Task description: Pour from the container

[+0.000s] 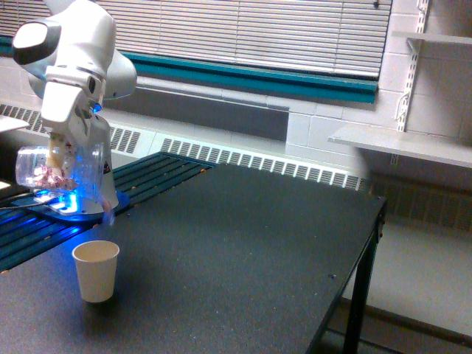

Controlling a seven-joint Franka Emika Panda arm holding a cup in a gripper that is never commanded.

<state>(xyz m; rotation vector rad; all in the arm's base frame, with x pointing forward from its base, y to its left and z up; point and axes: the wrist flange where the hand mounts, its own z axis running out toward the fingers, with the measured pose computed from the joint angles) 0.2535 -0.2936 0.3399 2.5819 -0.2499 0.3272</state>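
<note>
One white robot arm (74, 51) is present at the exterior view's left, and its gripper (59, 151) is clamped on one container (63, 171), a clear plastic cup. The container lies tipped on its side in the air, closed end toward the exterior view's left and mouth toward the right and slightly downward, above the dark table (221, 251). Pinkish wrapped candies (48, 175) show through its wall near the closed end; their number cannot be counted. One faint pale item (109, 214) shows just below the container's mouth; what it is cannot be told. One cream-white paper cup (96, 270) stands upright on the table, below the container's mouth and apart from it. One blue-lit arm base (74, 203) sits behind the container. Two wall shelves (398, 144) are mounted at the exterior view's right.
</note>
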